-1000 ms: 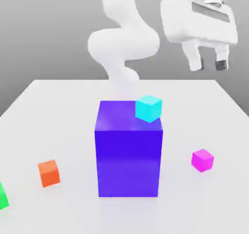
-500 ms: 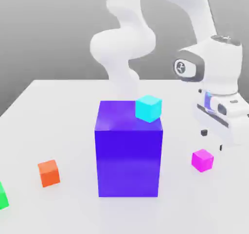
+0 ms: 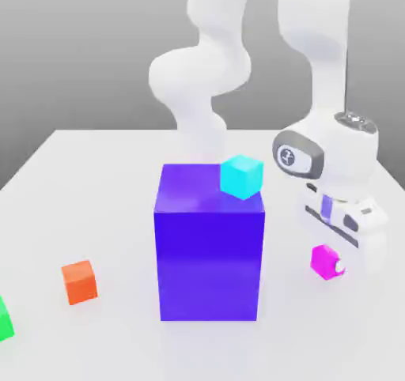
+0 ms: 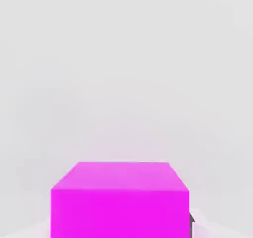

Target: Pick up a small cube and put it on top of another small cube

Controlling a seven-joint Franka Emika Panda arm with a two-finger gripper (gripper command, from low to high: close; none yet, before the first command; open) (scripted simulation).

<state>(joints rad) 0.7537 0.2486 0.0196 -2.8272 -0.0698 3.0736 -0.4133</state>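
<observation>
The small cube (image 3: 321,259), plain magenta-pink, rests on the white table (image 3: 95,182) to the exterior view's right of the big purple block (image 3: 209,249). My gripper (image 3: 332,265) has come down over it from above and is shut on it. One fingertip (image 3: 339,266) shows at the cube's right side. In the hand view the small cube (image 4: 120,200) looms very close, with a sliver of a finger (image 4: 191,221) at its edge. The cube still sits on the table.
A cyan cube (image 3: 240,176) stands on the back right corner of the purple block's top. An orange cube (image 3: 79,282) lies on the table at the exterior view's left, and a green cube (image 3: 4,321) sits at the left edge.
The arm dropped from high at the exterior view's right down onto the magenta cube. Its fingers went from open to shut on the cube. The other cubes have not moved.
</observation>
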